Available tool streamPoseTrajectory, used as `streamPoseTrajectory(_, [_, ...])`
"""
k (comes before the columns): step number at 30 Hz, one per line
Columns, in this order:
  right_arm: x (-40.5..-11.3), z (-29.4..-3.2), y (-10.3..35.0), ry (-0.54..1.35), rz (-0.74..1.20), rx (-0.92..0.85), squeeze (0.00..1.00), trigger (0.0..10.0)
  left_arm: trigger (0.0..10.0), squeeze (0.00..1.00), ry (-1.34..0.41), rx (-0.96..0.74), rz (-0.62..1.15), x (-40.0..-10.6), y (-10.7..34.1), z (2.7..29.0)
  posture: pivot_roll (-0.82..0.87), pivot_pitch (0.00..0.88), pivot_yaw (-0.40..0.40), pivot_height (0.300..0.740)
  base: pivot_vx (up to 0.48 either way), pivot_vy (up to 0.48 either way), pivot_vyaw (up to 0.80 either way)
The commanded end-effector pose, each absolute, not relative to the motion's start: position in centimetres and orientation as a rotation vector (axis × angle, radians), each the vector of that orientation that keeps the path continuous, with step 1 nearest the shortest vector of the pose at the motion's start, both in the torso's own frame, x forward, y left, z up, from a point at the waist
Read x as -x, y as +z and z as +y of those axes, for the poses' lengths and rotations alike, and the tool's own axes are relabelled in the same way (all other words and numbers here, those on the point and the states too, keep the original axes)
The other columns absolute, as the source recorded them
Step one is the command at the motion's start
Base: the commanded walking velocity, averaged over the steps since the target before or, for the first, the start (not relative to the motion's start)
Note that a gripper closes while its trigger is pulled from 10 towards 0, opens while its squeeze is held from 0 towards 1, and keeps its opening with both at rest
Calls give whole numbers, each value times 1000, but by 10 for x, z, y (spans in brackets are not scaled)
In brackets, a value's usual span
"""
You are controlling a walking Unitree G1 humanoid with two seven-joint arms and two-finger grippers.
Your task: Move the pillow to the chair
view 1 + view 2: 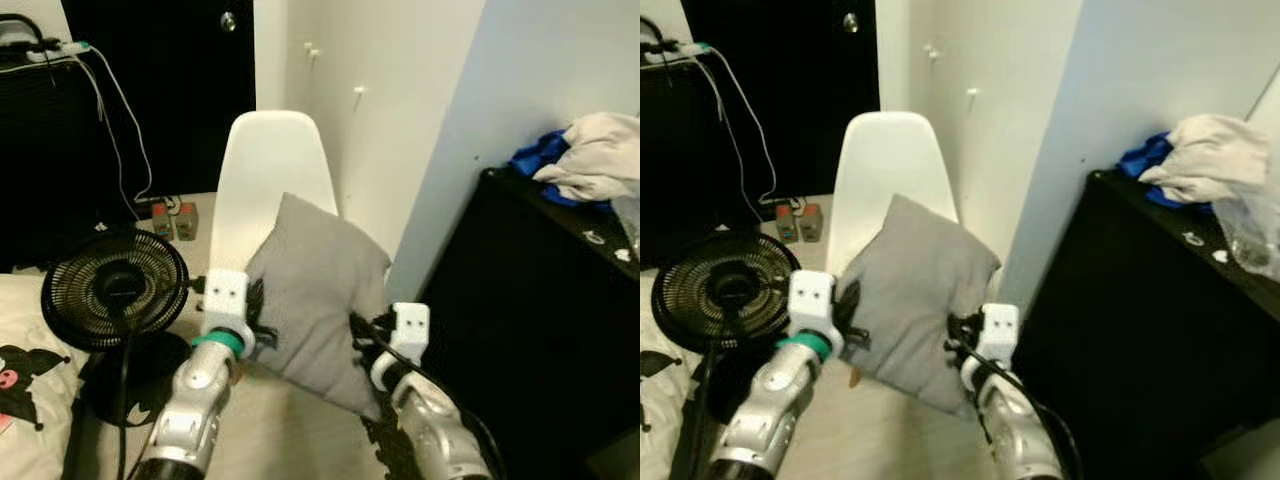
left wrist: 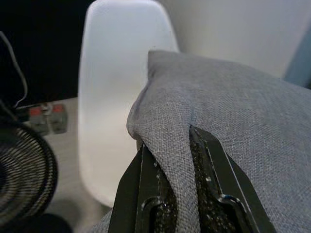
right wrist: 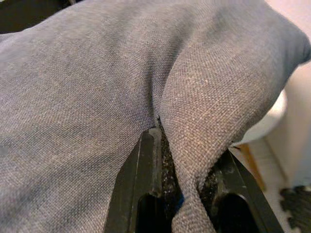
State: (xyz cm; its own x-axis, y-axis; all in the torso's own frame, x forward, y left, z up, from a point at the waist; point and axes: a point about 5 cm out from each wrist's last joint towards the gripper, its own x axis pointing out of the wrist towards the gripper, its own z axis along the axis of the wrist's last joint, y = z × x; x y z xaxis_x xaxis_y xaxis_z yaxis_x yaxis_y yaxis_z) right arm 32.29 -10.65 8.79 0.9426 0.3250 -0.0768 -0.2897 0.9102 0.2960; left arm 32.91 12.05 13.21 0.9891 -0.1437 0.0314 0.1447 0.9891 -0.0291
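A grey fabric pillow (image 1: 315, 290) hangs tilted in the air in front of a white shell chair (image 1: 265, 170), covering the chair's seat. My left gripper (image 1: 258, 312) is shut on the pillow's left edge, and the left wrist view has a fold of grey cloth (image 2: 180, 145) pinched between the black fingers (image 2: 133, 184). My right gripper (image 1: 365, 335) is shut on the pillow's lower right edge, where a fold of cloth (image 3: 189, 145) sits between its fingers (image 3: 146, 170). The chair's back (image 2: 112, 73) rises behind the pillow.
A black floor fan (image 1: 115, 290) stands close at the left, beside a bed (image 1: 25, 380) with a cartoon print. A black dresser (image 1: 540, 300) with piled clothes (image 1: 590, 160) stands at the right. Behind the chair are a white wall (image 1: 400, 110), cables (image 1: 115, 100) and small boxes (image 1: 172, 220).
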Motion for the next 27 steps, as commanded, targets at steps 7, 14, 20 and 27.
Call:
streamPoseTrajectory(7, [-324,-111,89,309,110,-274,0,10000,10000,0,-152,43,-65,-329,137,118,-50,0,20,740,331,0,0])
streamPoseTrajectory(14, [-323,-111,88,305,117,-281,0,10000,10000,0,-156,45,-63,-328,136,117,-53,0,24,740,373,0,-121])
streamPoseTrajectory(20, [-321,-113,86,301,122,-279,0,10000,10000,0,-160,48,-61,-328,136,116,-55,6,27,740,385,0,-604])
streamPoseTrajectory(27, [-320,-114,85,296,125,-274,0,10000,10000,0,-163,48,-59,-327,135,115,-54,12,26,740,385,0,0])
